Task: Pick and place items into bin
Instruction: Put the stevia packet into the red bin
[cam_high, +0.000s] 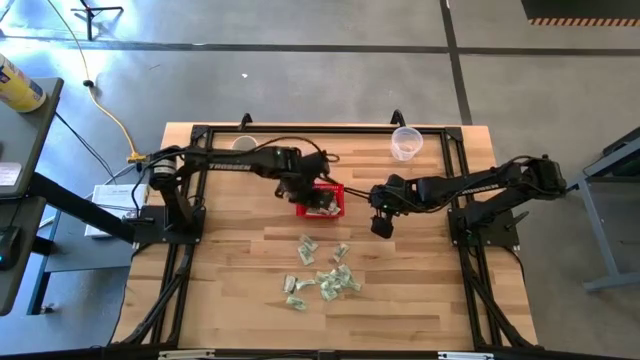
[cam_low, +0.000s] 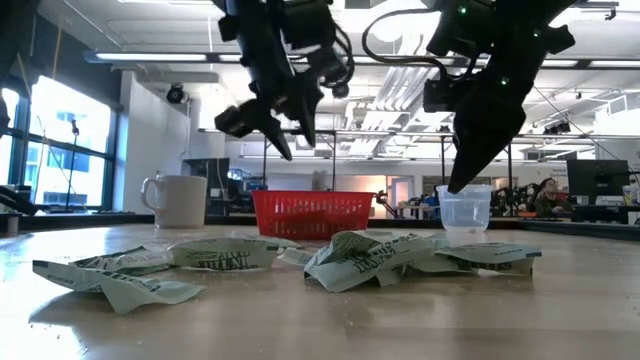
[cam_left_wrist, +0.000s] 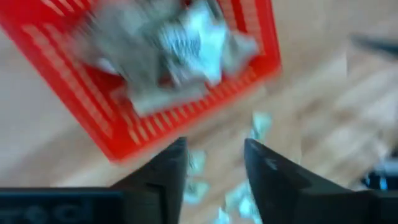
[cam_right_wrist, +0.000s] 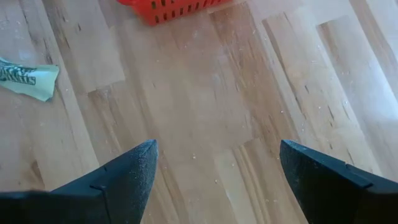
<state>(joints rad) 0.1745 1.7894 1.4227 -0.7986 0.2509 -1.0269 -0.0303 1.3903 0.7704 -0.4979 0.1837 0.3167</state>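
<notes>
the left gripper (cam_left_wrist: 214, 162) hung over the red basket (cam_high: 322, 201), fingers parted and empty: a drop, seemingly. right gripper (cam_right_wrist: 214, 177), wide and empty, waited at three o'clock. wrappers (cam_high: 322, 274) at six o'clock came next.

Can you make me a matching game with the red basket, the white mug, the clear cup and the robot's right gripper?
Things:
1. red basket
2. white mug
3. clear cup
4. right gripper

Places or states:
A. jaws wide apart over bare wood
B. near the table's far edge, by the right arm
C. has wrappers inside
D. near the table's far edge, by the left arm

Pairs: 1-C, 2-D, 3-B, 4-A
</notes>
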